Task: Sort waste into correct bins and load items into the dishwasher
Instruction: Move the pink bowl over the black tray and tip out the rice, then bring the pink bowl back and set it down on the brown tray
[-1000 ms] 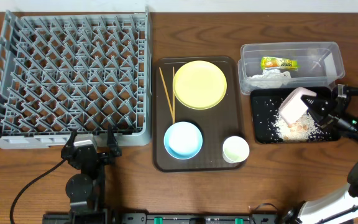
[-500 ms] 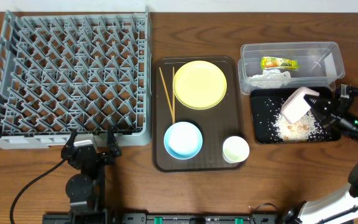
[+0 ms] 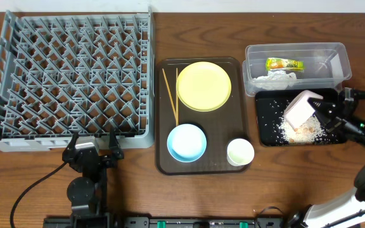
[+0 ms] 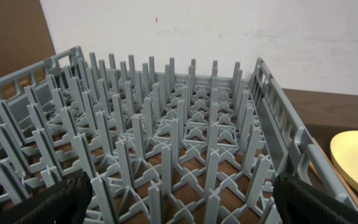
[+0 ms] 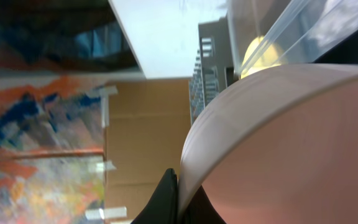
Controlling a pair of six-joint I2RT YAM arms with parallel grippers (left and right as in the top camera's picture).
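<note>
My right gripper (image 3: 326, 109) is shut on the rim of the white bowl (image 3: 300, 106) and holds it tipped on its side over the black tray (image 3: 268, 130). Whitish food scraps (image 3: 301, 132) lie in that tray under the bowl. In the right wrist view the bowl (image 5: 291, 143) fills the lower right of the frame, its rim pinched by the fingers (image 5: 180, 194). The clear tub (image 3: 252, 52) holds the wrapper (image 3: 284, 64) and the tissue (image 3: 275, 80). My left gripper (image 3: 92, 144) is open and empty at the front edge of the grey dish rack (image 3: 68, 76), also in the left wrist view (image 4: 179, 143).
The brown serving tray (image 3: 163, 163) in the middle carries the yellow plate (image 3: 203, 86), two chopsticks (image 3: 170, 95), the light blue bowl (image 3: 187, 142) and the pale green cup (image 3: 240, 152). The plate's edge shows in the left wrist view (image 4: 356, 162).
The white bowl has rocked slightly in my right gripper over the black tray. The left arm has not moved.
</note>
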